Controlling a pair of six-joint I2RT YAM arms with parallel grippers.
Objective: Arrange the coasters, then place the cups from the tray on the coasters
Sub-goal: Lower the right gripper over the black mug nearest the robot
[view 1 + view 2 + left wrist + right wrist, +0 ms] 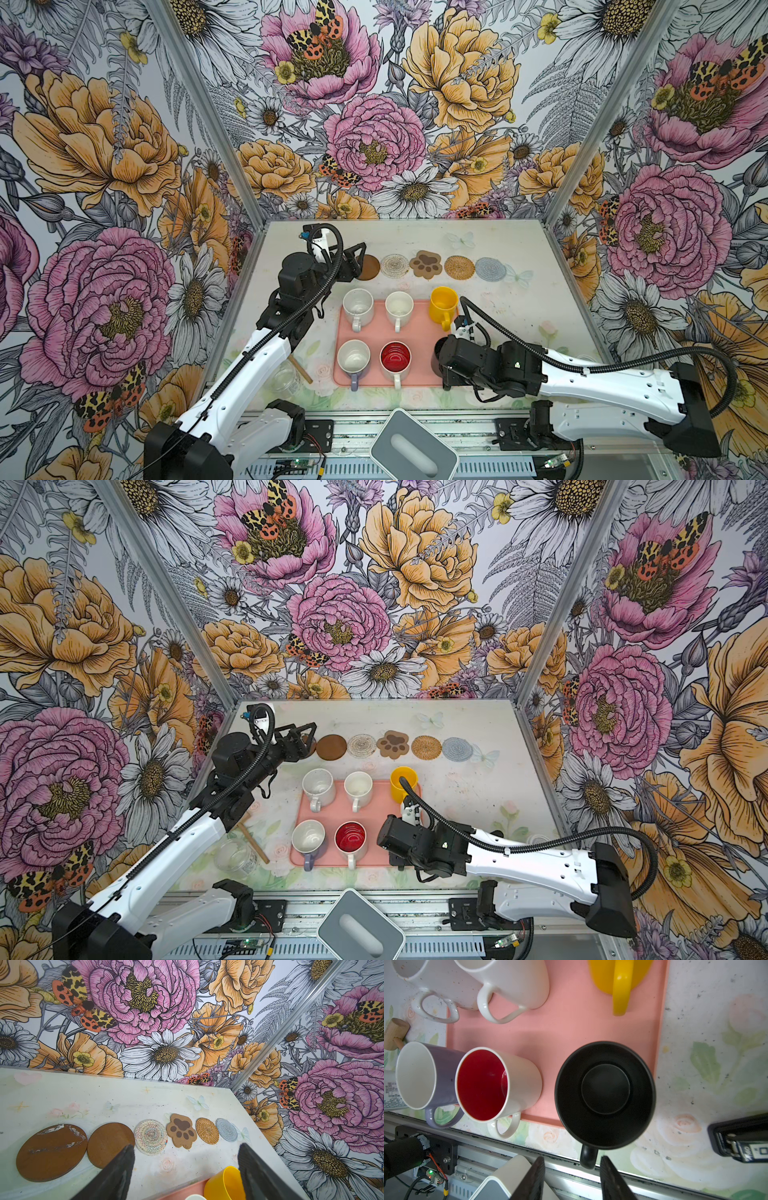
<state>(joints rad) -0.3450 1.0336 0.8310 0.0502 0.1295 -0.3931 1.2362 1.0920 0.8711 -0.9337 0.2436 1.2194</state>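
Six coasters lie in one row at the far side: two brown discs, a whitish woven round, a paw-print, a rattan round and a grey-blue round. My left gripper hangs open and empty over the row's left end. The pink tray holds two white cups, a yellow cup, a lavender one, a red-lined one and a black cup. My right gripper is open, its fingers either side of the black cup's handle, apart from it.
A clear glass jar and a wooden mallet lie left of the tray, under my left arm. A grey rounded box sits at the front rail. The right arm's wrist covers most of the black cup in both top views.
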